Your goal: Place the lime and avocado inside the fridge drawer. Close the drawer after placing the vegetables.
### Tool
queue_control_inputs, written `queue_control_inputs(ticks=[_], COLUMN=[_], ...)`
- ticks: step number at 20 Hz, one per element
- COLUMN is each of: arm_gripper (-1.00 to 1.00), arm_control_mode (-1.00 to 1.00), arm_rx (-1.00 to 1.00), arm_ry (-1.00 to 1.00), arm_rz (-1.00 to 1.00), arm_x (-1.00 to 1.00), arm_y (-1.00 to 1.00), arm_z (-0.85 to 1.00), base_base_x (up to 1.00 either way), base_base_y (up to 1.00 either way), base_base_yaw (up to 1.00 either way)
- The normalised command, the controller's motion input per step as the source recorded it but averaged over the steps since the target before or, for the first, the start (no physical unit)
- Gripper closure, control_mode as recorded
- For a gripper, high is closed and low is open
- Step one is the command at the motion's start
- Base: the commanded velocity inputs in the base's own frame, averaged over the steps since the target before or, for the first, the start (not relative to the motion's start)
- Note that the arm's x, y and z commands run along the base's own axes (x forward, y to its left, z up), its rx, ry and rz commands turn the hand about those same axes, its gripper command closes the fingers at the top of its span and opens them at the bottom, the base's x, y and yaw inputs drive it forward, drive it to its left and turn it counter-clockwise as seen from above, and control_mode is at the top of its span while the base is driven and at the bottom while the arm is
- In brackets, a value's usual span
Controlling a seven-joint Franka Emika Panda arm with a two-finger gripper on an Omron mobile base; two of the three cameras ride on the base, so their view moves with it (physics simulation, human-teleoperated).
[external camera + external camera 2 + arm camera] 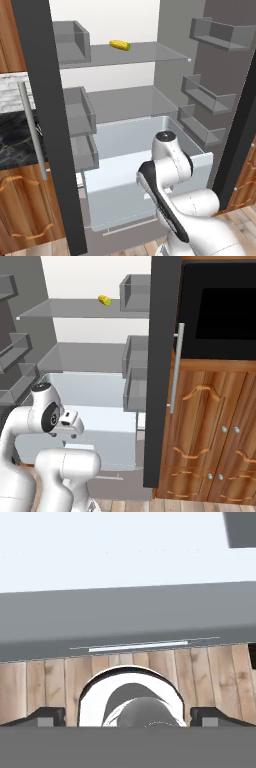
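Observation:
The fridge drawer [112,192] is a pale blue-grey box, pulled out at the bottom of the open fridge; its flat front [112,443] faces me. My folded arm stands right in front of it, with the hand [70,425] low before the drawer front. In the hand view my gripper [128,717] is open, its two dark fingertips [47,717] spread wide with nothing between them. It looks down past the pale drawer front [125,552] to the wooden floor. The lime and the avocado are out of view; what can be seen of the drawer's inside is bare.
A yellow corn cob [120,45] lies on the upper glass shelf [75,308]. Both open fridge doors carry grey bins [80,115] beside the drawer. A dark door edge [162,371] and wooden cabinets [215,426] stand to the right.

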Motion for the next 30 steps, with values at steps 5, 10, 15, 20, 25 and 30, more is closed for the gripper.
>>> queue_control_inputs(ticks=[5,10,15,20,25,30], arm_gripper=[-1.0,-1.0,-1.0,-1.0,-1.0,-1.0], arm_control_mode=[-1.0,-1.0,-1.0,-1.0,-1.0,-1.0], arm_rx=[0.09,0.09,0.03,0.01,0.0,0.0], arm_ry=[0.0,0.0,0.0,-0.01,-0.03,0.0], arm_rz=[0.06,0.06,0.04,0.0,0.0,0.0], arm_x=[0.97,0.99,0.96,0.83,0.78,0.82], arm_y=[0.0,0.0,0.0,0.0,0.0,0.06], arm_z=[-0.45,-0.41,-0.78,-0.45,-0.31,0.0], base_base_x=[0.0,0.0,0.0,0.0,0.0,0.0], base_base_y=[0.0,0.0,0.0,0.0,0.0,0.0], base_base_yaw=[0.0,0.0,0.0,0.0,0.0,0.0])
